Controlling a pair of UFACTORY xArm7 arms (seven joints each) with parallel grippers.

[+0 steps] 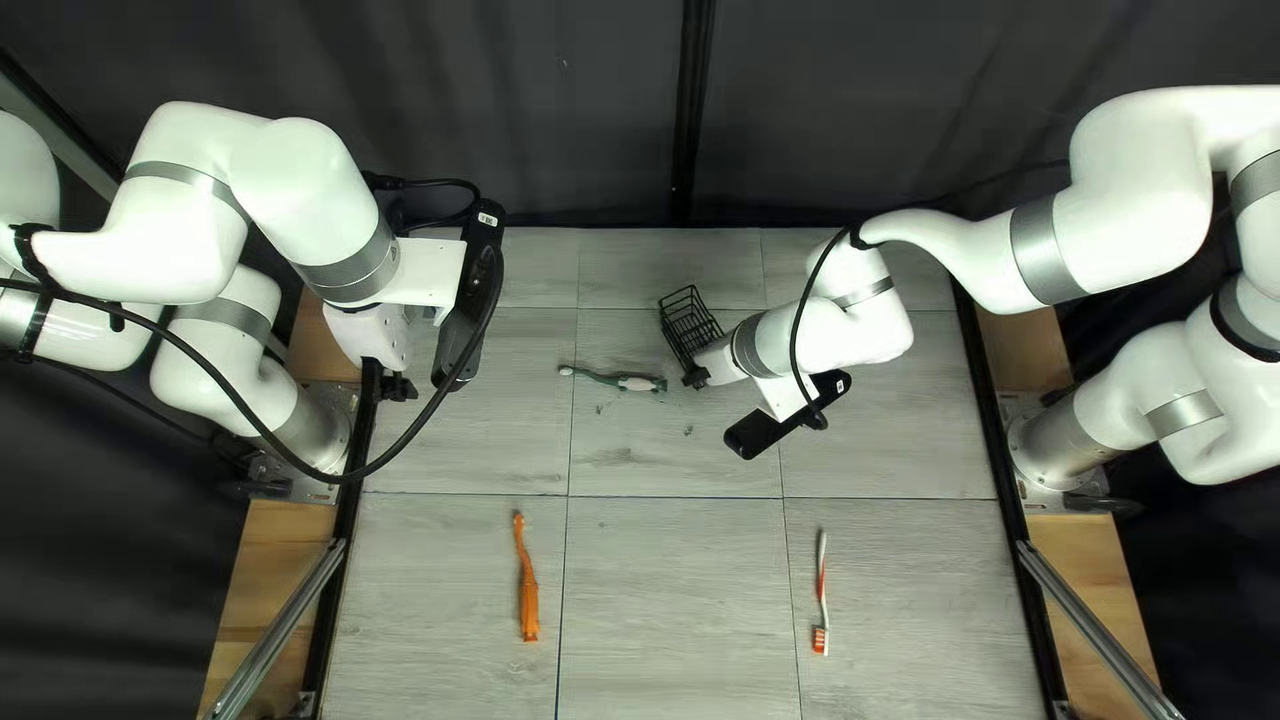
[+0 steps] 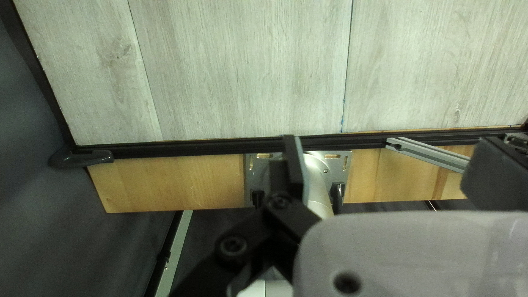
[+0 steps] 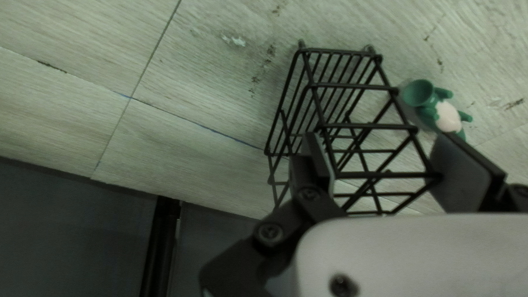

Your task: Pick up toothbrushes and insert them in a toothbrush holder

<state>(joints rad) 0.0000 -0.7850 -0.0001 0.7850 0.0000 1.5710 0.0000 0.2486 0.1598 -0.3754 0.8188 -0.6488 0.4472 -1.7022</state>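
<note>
My right gripper is low over the tabletop by the black wire holder. In the right wrist view, the two fingers of my right gripper touch the wire holder from both sides. A green toothbrush lies left of that gripper; its cup-shaped green end shows just beyond one finger. An orange toothbrush and a red-and-white toothbrush lie nearer the front. My left gripper hangs at the table's left side; the left gripper holds nothing between its spread fingers.
The black table edge rail and wooden boards run beneath my left gripper, beside the left arm's base plate. A dark curtain hangs behind the far edge. A loose cable loops from the left arm.
</note>
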